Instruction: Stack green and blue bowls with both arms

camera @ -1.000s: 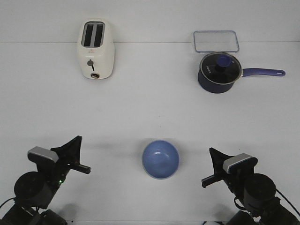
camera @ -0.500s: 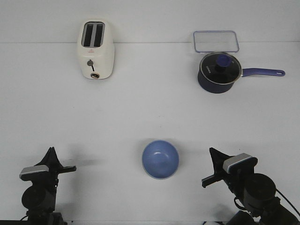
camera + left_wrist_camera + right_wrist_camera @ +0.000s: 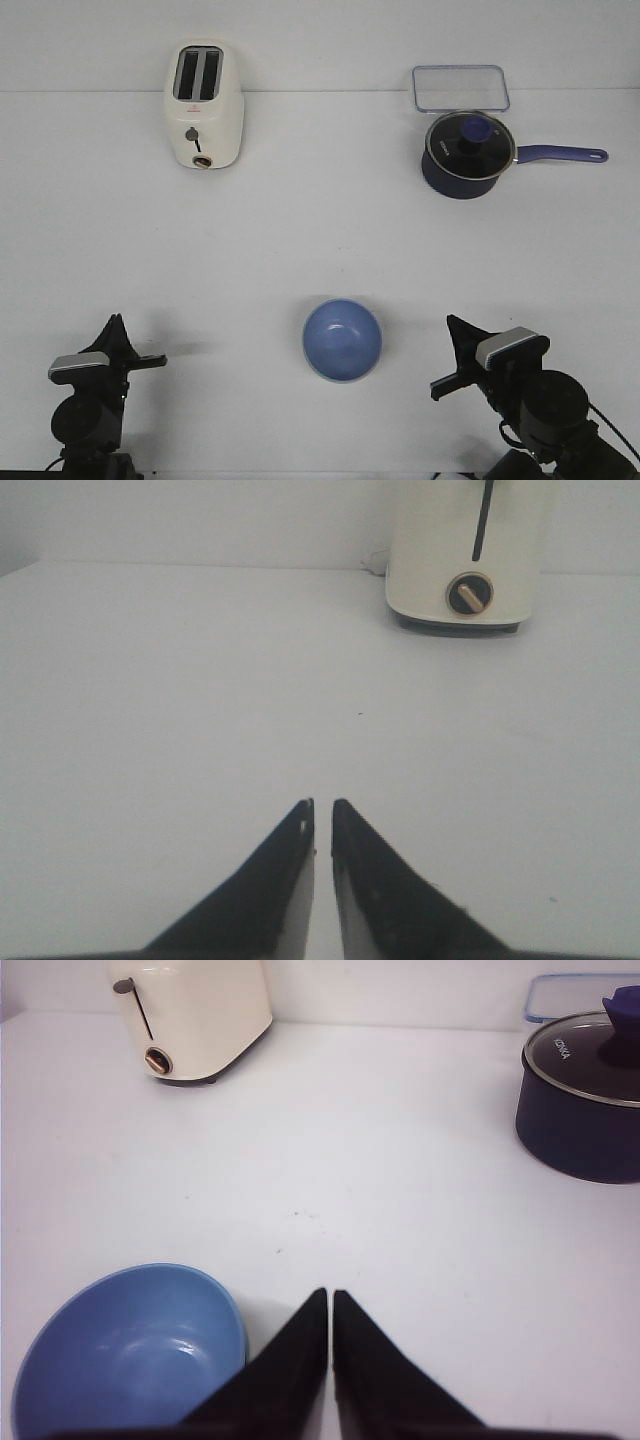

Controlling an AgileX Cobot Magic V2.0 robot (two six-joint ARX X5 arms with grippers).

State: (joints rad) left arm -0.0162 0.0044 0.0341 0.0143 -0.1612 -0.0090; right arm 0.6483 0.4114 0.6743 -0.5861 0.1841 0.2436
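Note:
The periwinkle blue bowl (image 3: 342, 340) sits upright on the white table (image 3: 320, 230) at the front middle, and it also shows in the right wrist view (image 3: 125, 1350). No green bowl shows on its own in any view. My left gripper (image 3: 116, 326) is low at the front left, shut and empty, well left of the bowl. In the left wrist view it (image 3: 322, 805) points over bare table toward the toaster. My right gripper (image 3: 455, 335) is shut and empty just right of the bowl. In its wrist view it (image 3: 330, 1295) sits beside the bowl's rim without touching it.
A cream toaster (image 3: 204, 105) stands at the back left. A dark blue lidded saucepan (image 3: 468, 155) with its handle pointing right stands at the back right. A clear flat lid or tray (image 3: 461, 88) lies behind it.
My left arm has drawn back and down toward the front left corner and turned to face forward. The right arm and the blue bowl have not moved.

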